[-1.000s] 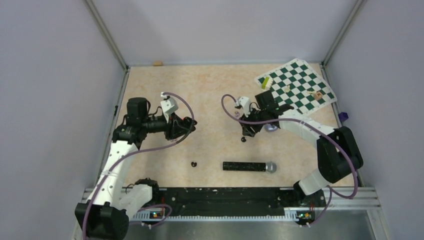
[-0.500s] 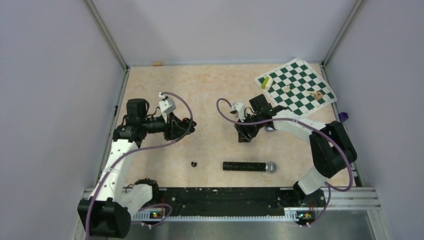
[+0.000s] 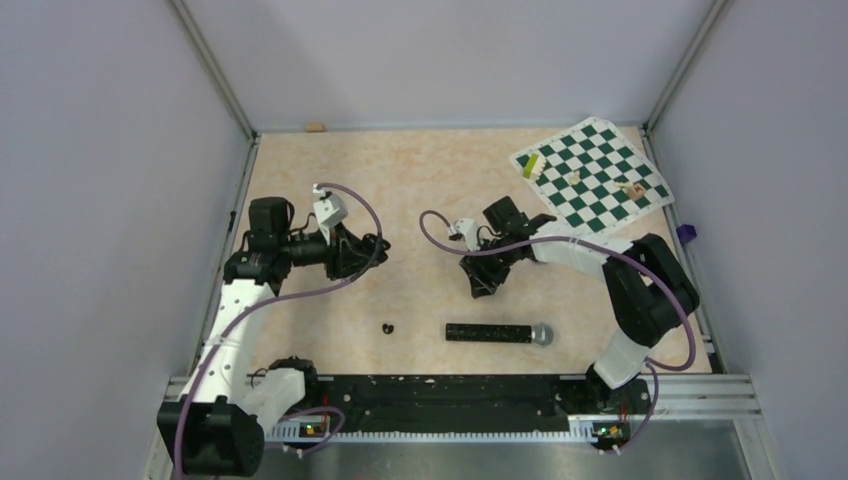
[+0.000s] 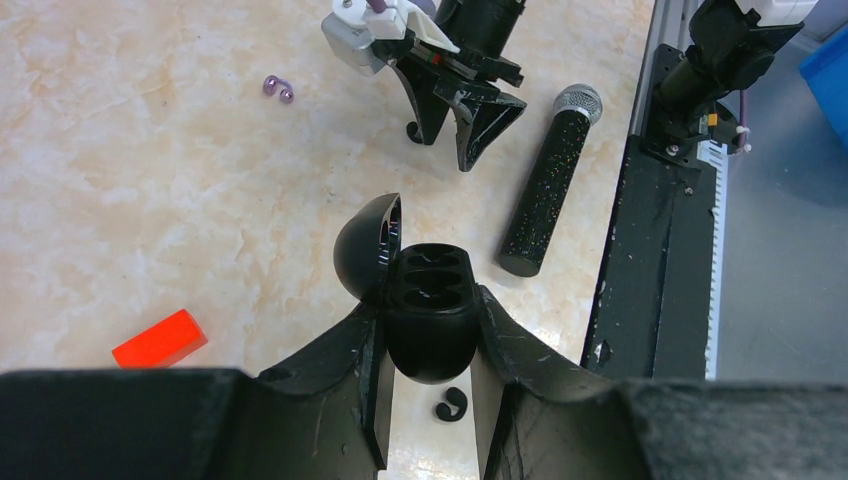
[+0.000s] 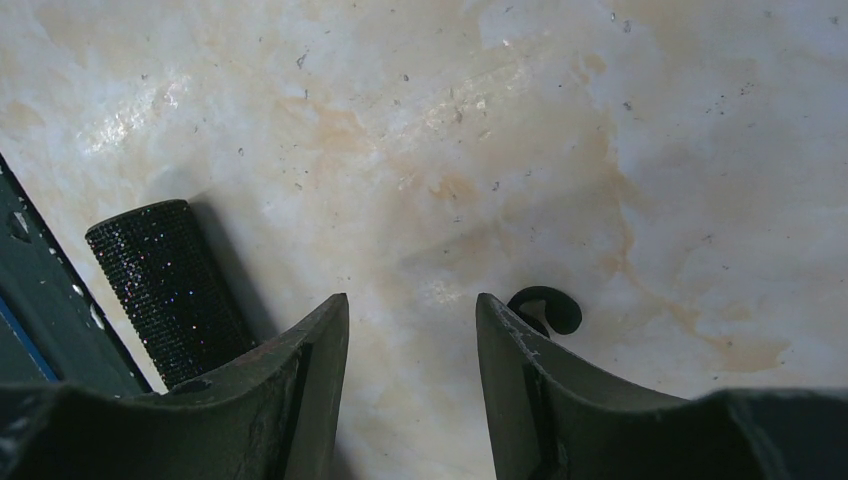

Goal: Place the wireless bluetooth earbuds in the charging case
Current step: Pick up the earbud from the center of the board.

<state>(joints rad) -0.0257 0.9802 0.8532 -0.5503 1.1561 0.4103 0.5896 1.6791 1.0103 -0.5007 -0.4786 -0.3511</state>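
On the left: left gripper (image 4: 425,310) clamped on charging case (image 4: 432,350), lid open.
On the right: right gripper (image 5: 410,305) parted, earbud (image 5: 548,305) beside one finger, perhaps touching.

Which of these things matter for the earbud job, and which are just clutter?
Job: charging case, lid open, in left gripper; first earbud beside right gripper; second earbud lying loose.
Clutter: microphone; red block; purple rings; chessboard.
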